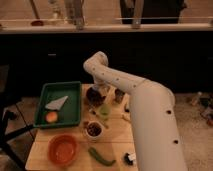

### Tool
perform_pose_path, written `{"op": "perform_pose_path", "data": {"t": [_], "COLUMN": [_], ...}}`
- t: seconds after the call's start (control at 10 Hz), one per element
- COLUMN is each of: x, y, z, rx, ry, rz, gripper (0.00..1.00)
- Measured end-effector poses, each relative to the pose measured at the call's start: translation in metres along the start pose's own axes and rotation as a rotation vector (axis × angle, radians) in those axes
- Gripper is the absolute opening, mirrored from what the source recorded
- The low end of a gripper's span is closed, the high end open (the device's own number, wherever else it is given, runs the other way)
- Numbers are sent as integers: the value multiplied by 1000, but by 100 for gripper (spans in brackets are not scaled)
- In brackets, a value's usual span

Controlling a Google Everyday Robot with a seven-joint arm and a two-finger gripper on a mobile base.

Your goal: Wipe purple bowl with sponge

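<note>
The purple bowl [93,96] is small and dark and stands on the wooden table [40,150] just right of the green tray. My gripper [100,91] hangs from the white arm [145,105] and sits right at the bowl's rim, partly hiding it. A pale green sponge [104,111] shows directly in front of the bowl, below the gripper. I cannot tell whether the gripper holds the sponge.
A green tray [75,102] at the left holds a grey cloth [56,103] and an orange fruit [51,116]. A white cup with dark contents [93,130], a larger orange bowl [62,149], a green vegetable [101,157], a dark can [119,95] and a small black-and-white object [130,158] stand nearby.
</note>
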Motion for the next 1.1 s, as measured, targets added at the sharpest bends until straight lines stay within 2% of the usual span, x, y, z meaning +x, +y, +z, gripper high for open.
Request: {"op": "perform_pose_path", "data": {"t": [0.2, 0.6, 0.9, 1.1], "x": [0, -8, -9, -1], "y": [6, 14, 13, 7], "z": [-1, -6, -6, -1], "rx": [3, -3, -8, -20], "ry": [11, -28, -40, -39], "rz": [-21, -59, -60, -46], "gripper": [0, 0, 0, 0]}}
